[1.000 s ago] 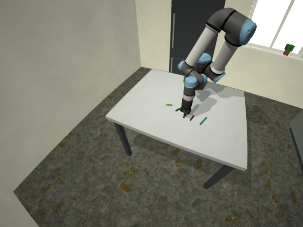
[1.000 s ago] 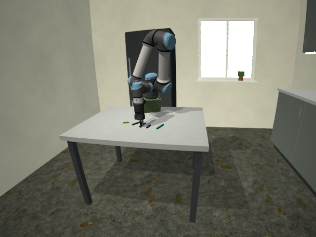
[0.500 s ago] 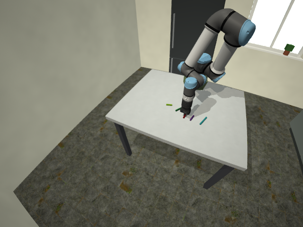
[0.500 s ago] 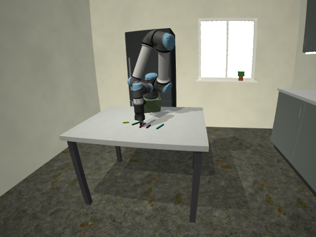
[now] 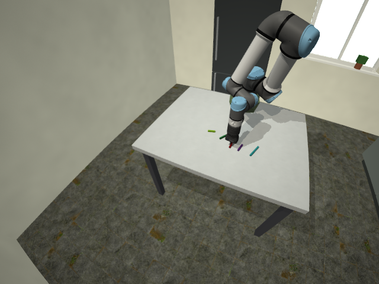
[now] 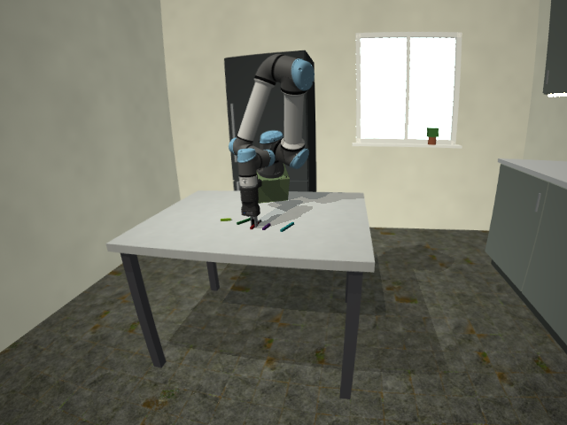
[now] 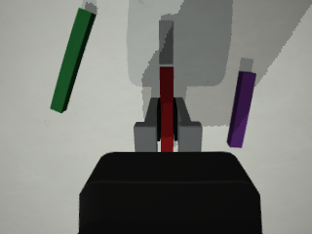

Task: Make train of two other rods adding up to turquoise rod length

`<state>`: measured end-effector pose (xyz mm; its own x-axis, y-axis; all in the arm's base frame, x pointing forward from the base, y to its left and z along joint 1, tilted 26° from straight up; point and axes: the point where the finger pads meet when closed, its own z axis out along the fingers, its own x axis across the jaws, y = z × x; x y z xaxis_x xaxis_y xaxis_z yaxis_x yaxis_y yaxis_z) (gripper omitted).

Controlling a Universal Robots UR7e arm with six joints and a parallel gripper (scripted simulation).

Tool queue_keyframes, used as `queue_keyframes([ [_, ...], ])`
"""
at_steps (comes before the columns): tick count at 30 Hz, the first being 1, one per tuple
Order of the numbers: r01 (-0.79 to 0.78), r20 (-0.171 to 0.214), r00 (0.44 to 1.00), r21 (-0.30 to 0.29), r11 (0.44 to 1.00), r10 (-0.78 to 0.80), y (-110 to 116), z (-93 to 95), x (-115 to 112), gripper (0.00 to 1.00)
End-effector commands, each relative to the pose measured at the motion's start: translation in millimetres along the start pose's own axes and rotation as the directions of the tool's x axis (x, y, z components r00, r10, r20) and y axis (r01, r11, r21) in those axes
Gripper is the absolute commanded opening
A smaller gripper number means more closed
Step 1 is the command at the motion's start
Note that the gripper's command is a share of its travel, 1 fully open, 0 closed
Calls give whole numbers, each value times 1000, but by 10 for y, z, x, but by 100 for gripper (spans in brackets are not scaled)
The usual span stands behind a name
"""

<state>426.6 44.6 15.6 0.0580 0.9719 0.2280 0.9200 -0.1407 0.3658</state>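
My gripper (image 5: 231, 142) (image 6: 251, 221) (image 7: 167, 110) is shut on the red rod (image 7: 167, 93) (image 5: 230, 145) (image 6: 251, 227), low over the table. A grey rod (image 7: 166, 43) lies end to end with the red rod's far end, in line with it. The green rod (image 7: 72, 60) (image 5: 222, 136) (image 6: 243, 221) lies to the left of the gripper. The purple rod (image 7: 242, 108) (image 5: 240, 147) (image 6: 265, 226) lies to the right. The turquoise rod (image 5: 254, 151) (image 6: 286, 227) lies further right. The lime rod (image 5: 211, 131) (image 6: 225, 220) lies to the far left.
The white table (image 5: 183, 122) (image 6: 320, 247) holds all the rods near its middle. The arm's green base (image 6: 275, 187) stands at the table's back edge. A dark fridge stands behind it.
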Motion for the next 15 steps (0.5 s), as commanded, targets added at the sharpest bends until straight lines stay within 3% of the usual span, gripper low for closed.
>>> queue_keyframes([
  [1, 0, 0, 1000, -1, 1000, 0, 4, -2, 0, 24],
  [11, 0, 0, 1000, -1, 1000, 0, 4, -2, 0, 24],
  [12, 0, 0, 1000, -1, 1000, 0, 4, -2, 0, 30],
  [15, 0, 0, 1000, -1, 1000, 0, 4, -2, 0, 30],
])
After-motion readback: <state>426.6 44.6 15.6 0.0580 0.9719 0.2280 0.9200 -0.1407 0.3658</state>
